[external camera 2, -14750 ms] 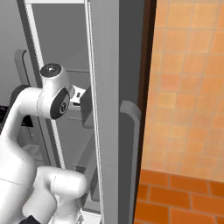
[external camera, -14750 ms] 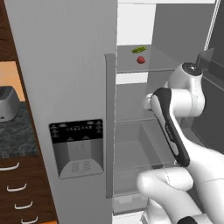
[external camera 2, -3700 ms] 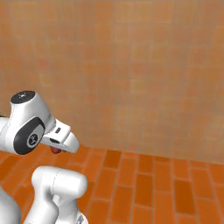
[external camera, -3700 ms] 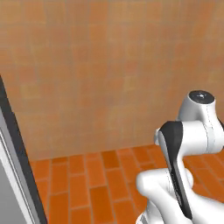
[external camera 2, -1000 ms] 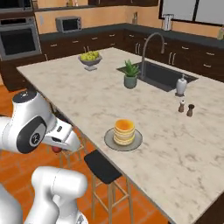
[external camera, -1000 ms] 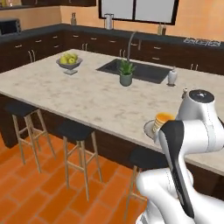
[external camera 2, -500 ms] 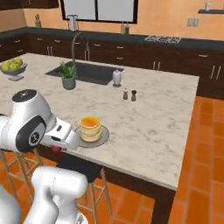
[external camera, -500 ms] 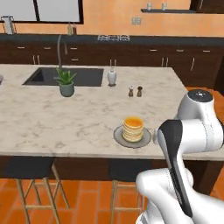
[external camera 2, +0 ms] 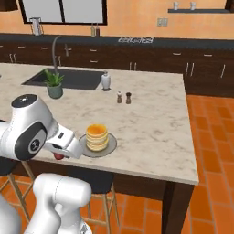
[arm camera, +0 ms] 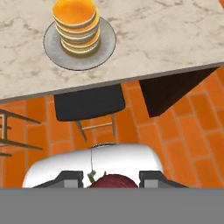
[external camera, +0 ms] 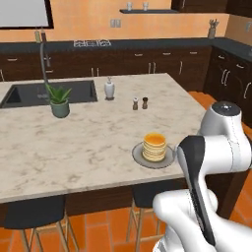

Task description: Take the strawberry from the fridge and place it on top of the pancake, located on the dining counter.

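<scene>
The pancake (external camera 2: 97, 135) is a golden stack with orange syrup on a dark grey plate (external camera 2: 111, 146), close to the near edge of the dining counter (external camera 2: 155, 132). My gripper (external camera 2: 60, 154) hangs just off that near edge, left of the plate, shut on the strawberry (external camera 2: 58, 156). In the hand view the dark-red strawberry (arm camera: 114, 180) sits between my fingertips (arm camera: 69, 176), and the pancake (arm camera: 75, 21) lies ahead on its plate (arm camera: 105, 41). The left base view shows the pancake (external camera: 154, 146) beside my arm. The fridge is out of view.
A black stool (arm camera: 89, 103) stands under the counter edge below my hand. On the counter are salt and pepper shakers (external camera 2: 123, 98), a white bottle (external camera 2: 105, 81), a potted plant (external camera 2: 54, 85) and a sink (external camera 2: 68, 78). Dark wall counters (external camera 2: 137, 43) run behind.
The base has driven and turned away from the fridge, so the whole scene has shifted and the dining counter and pancake now stand close ahead. The strawberry stays in my shut gripper.
</scene>
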